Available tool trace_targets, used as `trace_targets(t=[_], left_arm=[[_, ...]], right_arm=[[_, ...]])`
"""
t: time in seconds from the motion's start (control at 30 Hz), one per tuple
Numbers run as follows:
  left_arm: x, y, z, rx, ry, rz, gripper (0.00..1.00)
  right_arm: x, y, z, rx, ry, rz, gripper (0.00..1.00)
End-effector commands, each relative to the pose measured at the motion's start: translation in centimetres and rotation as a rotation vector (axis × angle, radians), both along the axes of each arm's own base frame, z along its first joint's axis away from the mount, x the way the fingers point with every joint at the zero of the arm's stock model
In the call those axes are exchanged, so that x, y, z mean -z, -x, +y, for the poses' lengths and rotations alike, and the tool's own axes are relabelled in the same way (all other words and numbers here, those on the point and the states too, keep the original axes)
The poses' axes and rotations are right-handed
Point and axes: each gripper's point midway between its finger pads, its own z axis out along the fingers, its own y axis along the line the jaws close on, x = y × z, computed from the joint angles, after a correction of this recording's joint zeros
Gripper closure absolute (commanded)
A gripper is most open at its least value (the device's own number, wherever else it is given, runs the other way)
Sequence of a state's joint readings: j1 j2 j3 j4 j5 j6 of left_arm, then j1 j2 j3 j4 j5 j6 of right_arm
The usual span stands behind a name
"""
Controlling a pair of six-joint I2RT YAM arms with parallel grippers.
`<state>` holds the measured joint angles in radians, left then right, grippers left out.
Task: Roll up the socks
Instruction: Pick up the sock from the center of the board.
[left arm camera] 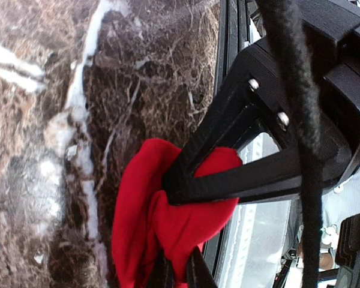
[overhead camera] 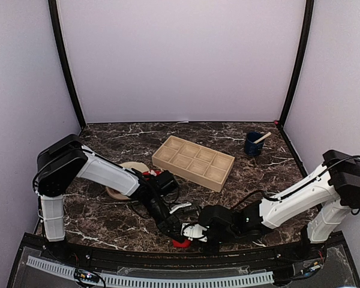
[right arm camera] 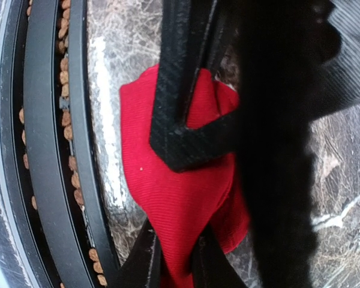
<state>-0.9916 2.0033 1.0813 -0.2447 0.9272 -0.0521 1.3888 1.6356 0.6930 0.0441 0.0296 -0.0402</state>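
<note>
A bunched red sock [overhead camera: 181, 243] lies at the table's front edge, between both grippers. My left gripper [overhead camera: 175, 233] is shut on one fold of it; in the left wrist view the red sock [left arm camera: 138, 204] is pinched between the left gripper's [left arm camera: 179, 270] jaws. From the other side my right gripper [overhead camera: 190, 231] is shut on the same bundle, and the right wrist view shows the sock's fabric [right arm camera: 168, 192] squeezed inside the right gripper [right arm camera: 179, 258]. A second red sock [overhead camera: 151, 173] with white markings lies by the plate, behind the left arm.
A round beige plate [overhead camera: 135, 165] sits partly under the left arm. A wooden compartment tray [overhead camera: 194, 162] stands mid-table, and a blue cup [overhead camera: 252, 145] with a wooden stick is at the back right. The black front rail [overhead camera: 168, 259] runs just below the grippers.
</note>
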Motion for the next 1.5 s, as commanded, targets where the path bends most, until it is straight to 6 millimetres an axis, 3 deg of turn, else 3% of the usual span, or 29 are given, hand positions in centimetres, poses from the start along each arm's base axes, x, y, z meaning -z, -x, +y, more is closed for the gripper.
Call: trace_targets(t=[0.0, 0.1, 0.3, 0.57, 0.73, 1.03, 1.47], left_arm=[[2.5, 0.3, 1.8, -0.029, -0.117, -0.003, 0.95], [2.4, -0.4, 2.0, -0.063, -0.124, -0.028, 0.91], [1.9, -2.2, 2.8, -0.15, -0.125, -0.064, 0.76], [1.6, -2.7, 3.8, -0.188, -0.13, -0.079, 0.69], [1.6, -2.8, 4.4, -0.212, -0.133, -0.081, 0.68], [0.4, -5.2, 5.1, -0.298, -0.13, -0.168, 0.67], [-2.6, -7.9, 5.7, -0.46, -0.064, -0.272, 0.67]], right_arm=[[2.6, 0.9, -1.0, -0.003, 0.095, 0.054, 0.95], [3.1, 1.0, -1.4, 0.007, 0.114, 0.077, 1.0], [3.2, 0.4, -1.8, 0.043, 0.124, 0.09, 1.0], [2.9, -0.8, -2.2, 0.111, 0.116, 0.096, 1.0], [2.2, -1.4, -2.5, 0.153, 0.095, 0.104, 1.0], [1.5, -1.9, -3.2, 0.201, 0.071, 0.122, 1.0], [-0.3, -2.7, -1.7, 0.25, 0.004, 0.172, 1.0]])
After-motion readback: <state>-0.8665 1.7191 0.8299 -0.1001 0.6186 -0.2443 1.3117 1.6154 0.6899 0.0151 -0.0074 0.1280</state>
